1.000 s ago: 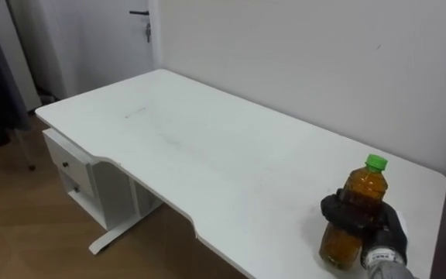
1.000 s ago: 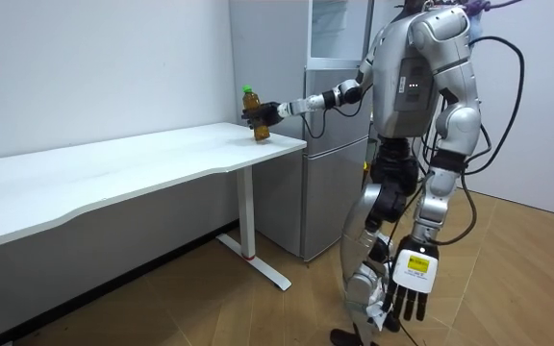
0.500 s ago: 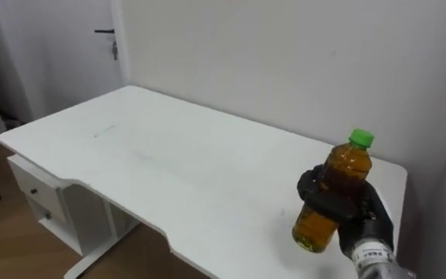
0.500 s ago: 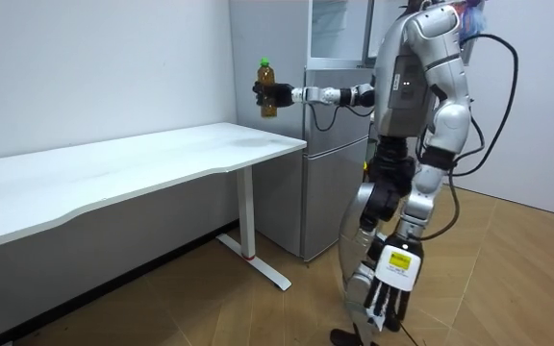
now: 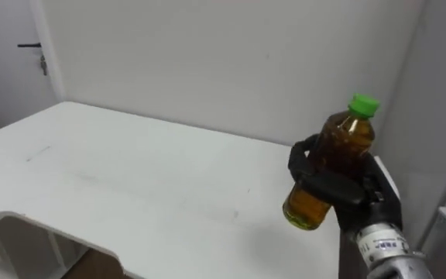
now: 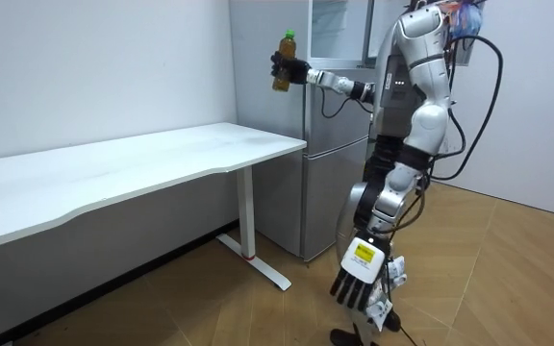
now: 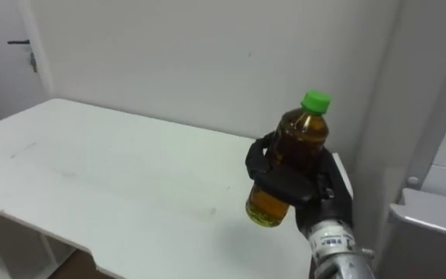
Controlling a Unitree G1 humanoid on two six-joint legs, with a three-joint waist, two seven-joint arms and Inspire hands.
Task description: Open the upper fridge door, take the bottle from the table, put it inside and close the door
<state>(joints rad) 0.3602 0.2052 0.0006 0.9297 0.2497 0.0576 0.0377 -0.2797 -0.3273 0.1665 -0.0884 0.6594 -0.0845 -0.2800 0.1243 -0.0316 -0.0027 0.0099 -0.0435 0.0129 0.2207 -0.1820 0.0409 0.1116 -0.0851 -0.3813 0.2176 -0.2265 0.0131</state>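
An amber bottle [image 5: 327, 174] with a green cap is held in the air, tilted, above the right end of the white table [image 5: 130, 186]. My right hand [image 5: 362, 198] is shut on its lower half, fingers curled round it. In the room view the bottle [image 6: 284, 60] is held high at arm's length on the room view's left of the grey fridge [image 6: 335, 144], level with its upper compartment [image 6: 339, 29]. My left hand [image 6: 357, 284] hangs low at my side with straight fingers.
The fridge's side [image 7: 432, 116] stands just right of the table end, close to the held bottle. A white wall [image 5: 207, 70] runs behind the table. A door [image 5: 41, 54] shows at the far left. I stand on wooden floor [image 6: 508, 279] before the fridge.
My right hand has lifted the bottle off the table to upper-fridge height. My body has turned towards the fridge, the view has swung right, and the left arm has swung forward.
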